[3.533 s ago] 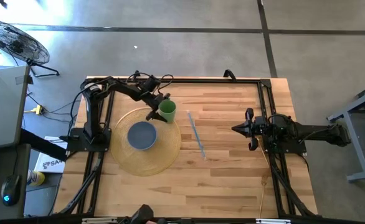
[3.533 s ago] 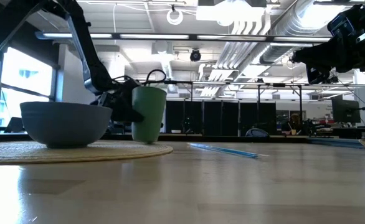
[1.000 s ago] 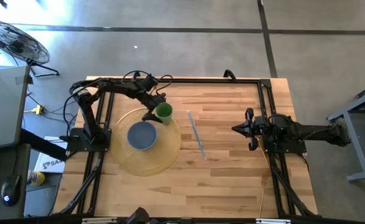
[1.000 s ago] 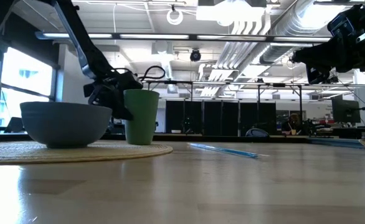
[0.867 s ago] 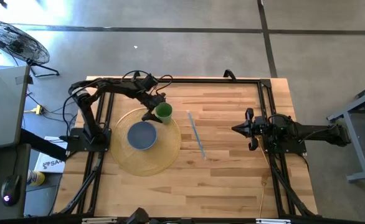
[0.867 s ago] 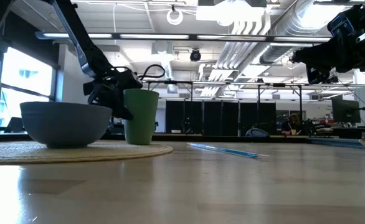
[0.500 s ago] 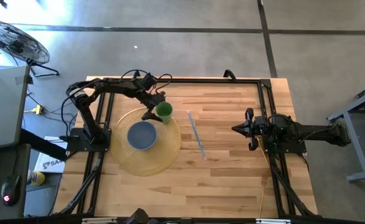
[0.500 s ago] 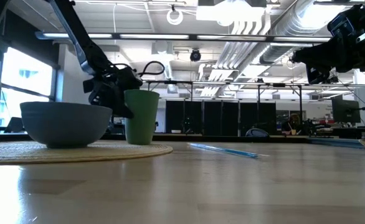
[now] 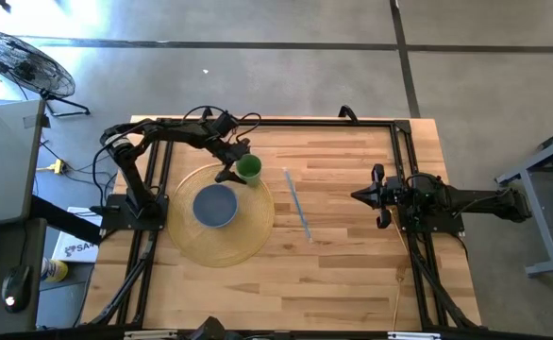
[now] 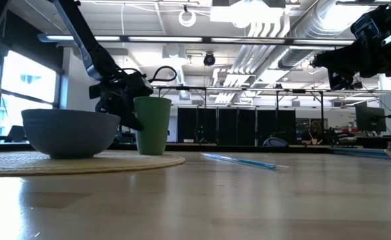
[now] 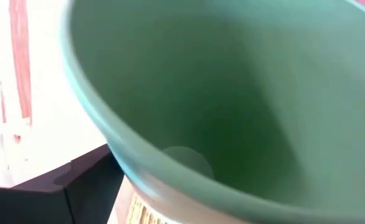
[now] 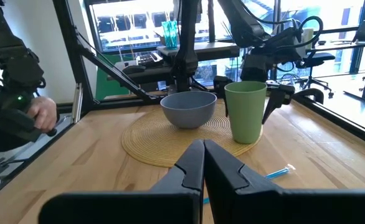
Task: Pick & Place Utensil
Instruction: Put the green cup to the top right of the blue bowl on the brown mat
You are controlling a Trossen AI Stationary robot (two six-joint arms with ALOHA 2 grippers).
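Overhead, at the left, the left gripper (image 9: 230,161) reaches from the far-left corner of the bench (image 9: 352,274) to the green cup (image 9: 249,169), which stands upright on the far right edge of the round woven mat (image 9: 193,241). The blue bowl (image 9: 215,205) sits near the mat's middle, close to the cup but apart from it. The level view adds what the overhead one hides: the gripper sits against the cup's left side at rim height, and cup and bowl both rest on the mat. From the left wrist, the cup's green inside fills nearly everything, so the gripper is right at the rim; whether it pinches the wall or merely brackets it I cannot tell.

Further right, the utensil, a thin pale-blue straw (image 9: 296,203), lies flat on the bare wood between the mat and the right arm, touching neither. The right gripper (image 9: 379,196) hangs over the right half of the bench; its wrist view shows the two fingers (image 12: 189,165) pressed together, holding nothing.

The bench is light butcher-block framed by black rails. Around it: grey concrete floor and a standing fan (image 9: 20,60) at the far left. The right wrist view also catches a person's hand (image 12: 42,114) beside the bench.
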